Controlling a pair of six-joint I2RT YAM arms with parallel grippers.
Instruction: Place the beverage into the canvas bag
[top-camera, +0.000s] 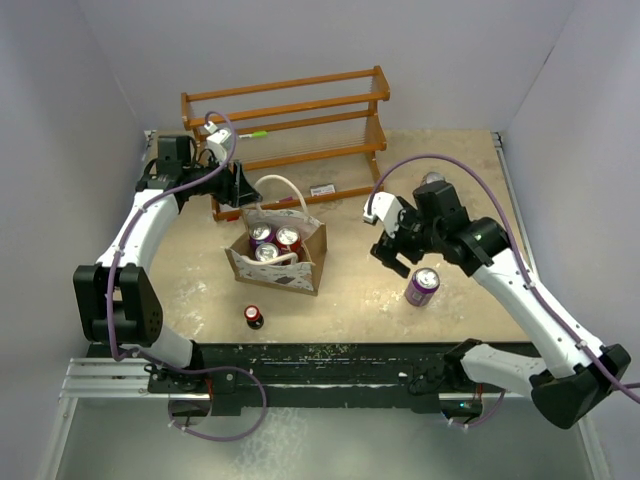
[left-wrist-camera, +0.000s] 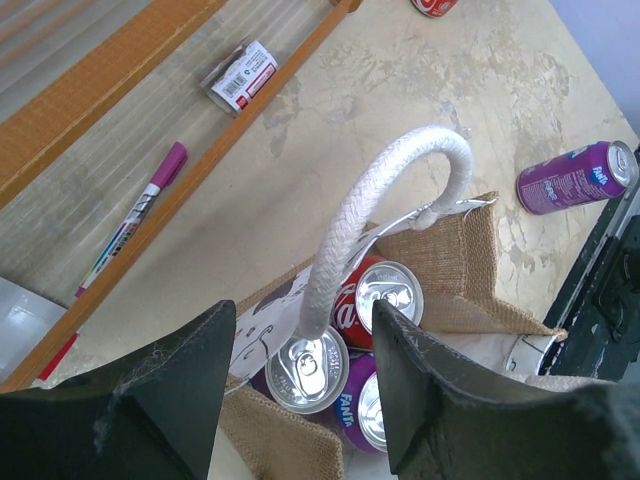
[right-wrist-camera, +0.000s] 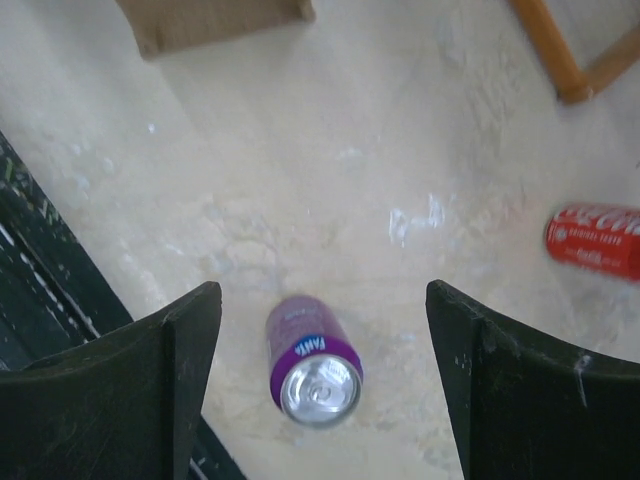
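The canvas bag (top-camera: 300, 268) stands open mid-table, tan inside, with three cans in it: a red cola can and two purple Fantas (left-wrist-camera: 355, 400). My left gripper (top-camera: 243, 190) hangs over the bag's far side, partly open, and the white loop handle (left-wrist-camera: 340, 250) rises between its fingers (left-wrist-camera: 303, 315). A purple Fanta can (top-camera: 422, 286) stands upright on the table right of the bag. My right gripper (top-camera: 392, 256) is open and empty just above and left of it. In the right wrist view the can (right-wrist-camera: 312, 360) sits between the spread fingers (right-wrist-camera: 322, 295), below them.
A wooden rack (top-camera: 290, 120) stands at the back, with a purple marker (left-wrist-camera: 135, 215) and a small labelled box (left-wrist-camera: 240, 75) under it. A red cola can (right-wrist-camera: 595, 240) lies behind the right arm. A small dark bottle with a red cap (top-camera: 254, 316) stands in front of the bag.
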